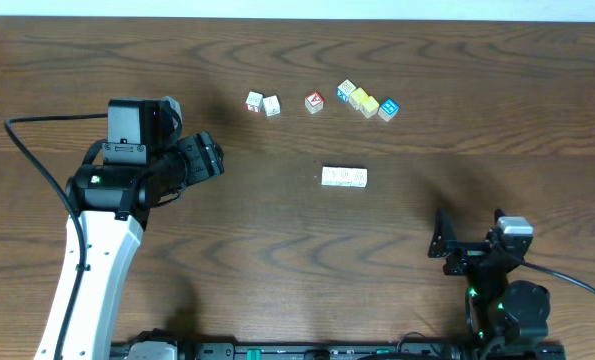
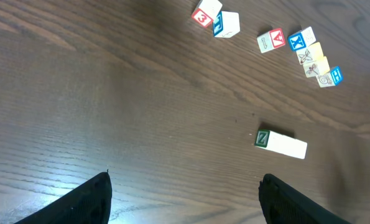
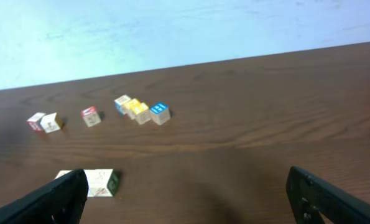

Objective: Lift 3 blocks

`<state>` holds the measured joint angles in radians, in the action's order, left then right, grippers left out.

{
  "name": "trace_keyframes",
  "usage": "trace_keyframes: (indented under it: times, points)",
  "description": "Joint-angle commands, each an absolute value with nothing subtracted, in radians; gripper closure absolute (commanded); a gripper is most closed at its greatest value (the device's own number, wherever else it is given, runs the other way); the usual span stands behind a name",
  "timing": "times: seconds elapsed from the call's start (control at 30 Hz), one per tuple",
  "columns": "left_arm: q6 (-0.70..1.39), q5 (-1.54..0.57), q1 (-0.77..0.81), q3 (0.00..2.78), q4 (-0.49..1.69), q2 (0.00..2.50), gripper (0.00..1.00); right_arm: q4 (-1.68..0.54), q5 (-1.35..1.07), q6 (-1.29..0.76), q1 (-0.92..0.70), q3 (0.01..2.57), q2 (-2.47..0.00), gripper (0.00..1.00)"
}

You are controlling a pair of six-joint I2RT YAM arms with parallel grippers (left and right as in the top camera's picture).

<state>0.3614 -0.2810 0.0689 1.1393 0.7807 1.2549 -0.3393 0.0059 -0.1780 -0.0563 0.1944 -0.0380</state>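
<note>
Cream-white blocks [image 1: 344,177], three touching in a short row, lie on the wooden counter [image 1: 277,250] near its middle, with nothing holding them. Well apart to their left, the left pincer [image 2: 185,193] stands partly open and empty; the right pincer [image 3: 185,199], nearer the front, gapes wide. Beyond them sit coloured cubes [image 1: 367,100]

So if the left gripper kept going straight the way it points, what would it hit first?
Likely bare table: the left gripper, open, angles down at the wood. The row of white blocks lies off-centre, ahead of one finger; depth is unclear.
</note>
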Motion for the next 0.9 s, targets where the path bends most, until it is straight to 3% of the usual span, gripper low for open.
trace_keyframes:
  times: [0.0,0.87]
  points:
    - [0.348,-0.268,0.066,1.137,0.781,1.257,0.24,-0.321,0.022,-0.187,-0.047,0.165,-0.004,0.01]
    - [0.348,-0.268,0.066,1.137,0.781,1.257,0.24,0.023,0.060,-0.242,-0.052,0.005,-0.004,0.01]
